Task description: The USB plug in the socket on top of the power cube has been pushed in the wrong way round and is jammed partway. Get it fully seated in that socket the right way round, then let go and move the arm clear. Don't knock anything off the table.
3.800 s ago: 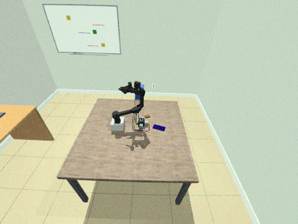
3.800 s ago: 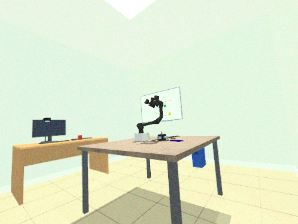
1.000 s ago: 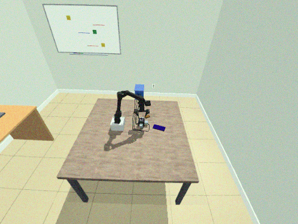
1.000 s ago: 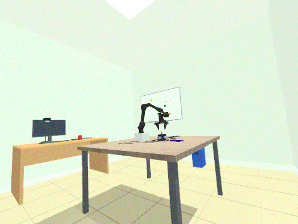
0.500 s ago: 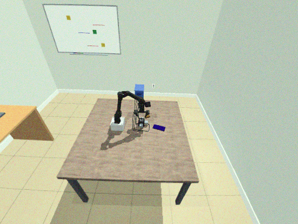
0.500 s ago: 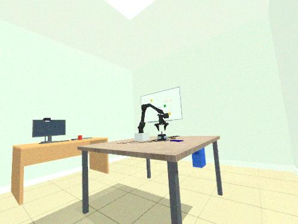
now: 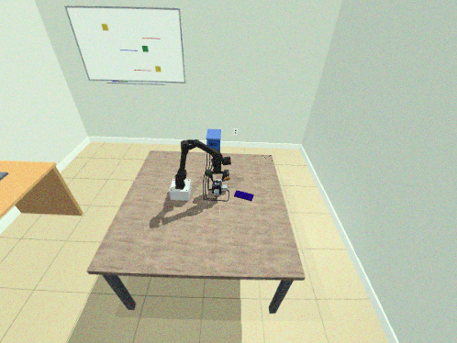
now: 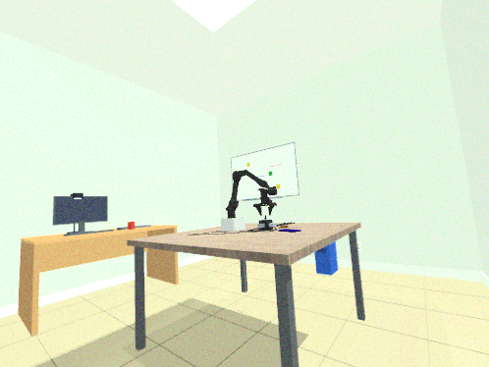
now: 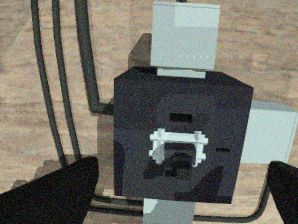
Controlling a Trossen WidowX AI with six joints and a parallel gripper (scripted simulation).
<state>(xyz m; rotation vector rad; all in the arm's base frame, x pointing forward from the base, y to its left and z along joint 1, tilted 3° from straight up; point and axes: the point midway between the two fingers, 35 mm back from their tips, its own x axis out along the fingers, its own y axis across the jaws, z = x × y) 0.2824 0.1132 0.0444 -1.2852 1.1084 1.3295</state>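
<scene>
USB plug (image 9: 177, 151) sits in the socket on top of the dark power cube (image 9: 181, 135), a little below the middle of the wrist view, its pale shell standing proud of the cube's face, so it looks only partly in. The cube rests on the bench (image 7: 202, 238) with grey adapters at its upper, right and lower sides and dark cables looping past on the left. In the top view the gripper (image 7: 217, 180) hangs directly over the cube, near the middle of the frame, with a small dark blue card (image 7: 243, 195) lying just to the right.

The gripper's fingers are spread wide, showing at the lower corners of the wrist view either side of the plug, and hold nothing. This looks like the approach before the first grasp. Next would be a descent until the fingers bracket the plug shell, then closing on it, pulling straight up, turning it round and pressing it home.
</scene>
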